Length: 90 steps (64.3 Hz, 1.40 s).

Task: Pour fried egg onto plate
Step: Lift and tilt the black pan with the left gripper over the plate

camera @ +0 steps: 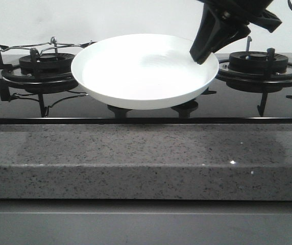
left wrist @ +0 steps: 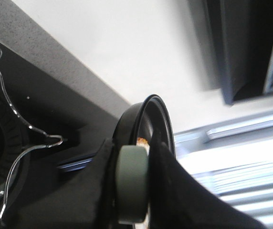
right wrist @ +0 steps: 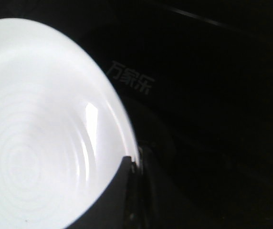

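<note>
The white plate (camera: pixel 141 71) hangs above the black hob between the two burners, tilted a little toward the front. My right gripper (camera: pixel 203 51) is shut on its right rim, as the right wrist view (right wrist: pixel 132 164) also shows, with the plate's bare inside (right wrist: pixel 41 124) beside it. My left gripper (left wrist: pixel 134 149) is out of the front view and is shut on the grey-green handle (left wrist: pixel 132 186) of the black frying pan (left wrist: pixel 148 107), which is seen edge-on. A small cream and orange bit of the fried egg (left wrist: pixel 142 141) peeks out past the handle; the remainder is hidden.
A left burner (camera: pixel 39 64) carries a bent wire support (camera: pixel 33 47), which also shows in the left wrist view (left wrist: pixel 31 138). A right burner (camera: pixel 261 64) sits behind the right arm. Two knobs (camera: pixel 120 110) lie under the plate. A speckled grey stone counter edge (camera: pixel 146 163) runs along the front.
</note>
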Motion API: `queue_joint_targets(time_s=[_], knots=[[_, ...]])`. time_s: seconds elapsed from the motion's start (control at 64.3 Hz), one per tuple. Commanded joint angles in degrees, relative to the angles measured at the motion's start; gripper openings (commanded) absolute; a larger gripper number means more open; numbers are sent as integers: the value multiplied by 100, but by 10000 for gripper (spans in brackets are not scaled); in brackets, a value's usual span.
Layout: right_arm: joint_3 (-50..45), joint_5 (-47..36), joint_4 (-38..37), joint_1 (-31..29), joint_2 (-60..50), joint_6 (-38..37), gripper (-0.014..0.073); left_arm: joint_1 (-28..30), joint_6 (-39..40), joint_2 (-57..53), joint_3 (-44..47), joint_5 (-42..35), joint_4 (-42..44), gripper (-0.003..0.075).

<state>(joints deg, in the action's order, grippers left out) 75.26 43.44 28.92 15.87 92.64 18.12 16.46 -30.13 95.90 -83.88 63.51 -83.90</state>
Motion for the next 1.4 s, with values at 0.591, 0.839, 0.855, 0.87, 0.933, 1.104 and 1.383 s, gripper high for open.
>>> queue_joint_targets(time_s=[0.591,0.839,0.855,0.87,0.933,1.104,1.383], knots=[[141,-176,187,0,-264,36,-67,-2893,-390,-1935,-156,-2375,3614,-19],[141,-176,187,0,-264,36,-67,-3958,-390,-2197,173,-3218,4846,-20],[141,-176,187,0,-264,36,-67,-3984,-390,-2215,208,-3277,4913,-20],[141,-176,187,0,-264,36,-67,-4083,-390,-2242,234,-3358,5016,-20],[141,-176,187,0,-264,36,-67,-4270,-390,-2281,313,-3552,5296,-20],[141,-176,187,0,-264,36,-67,-4731,-390,-2383,484,-3983,5971,-20],[141,-176,187,0,-264,36,-67,-5050,-368,-2468,582,-4214,6400,-19]])
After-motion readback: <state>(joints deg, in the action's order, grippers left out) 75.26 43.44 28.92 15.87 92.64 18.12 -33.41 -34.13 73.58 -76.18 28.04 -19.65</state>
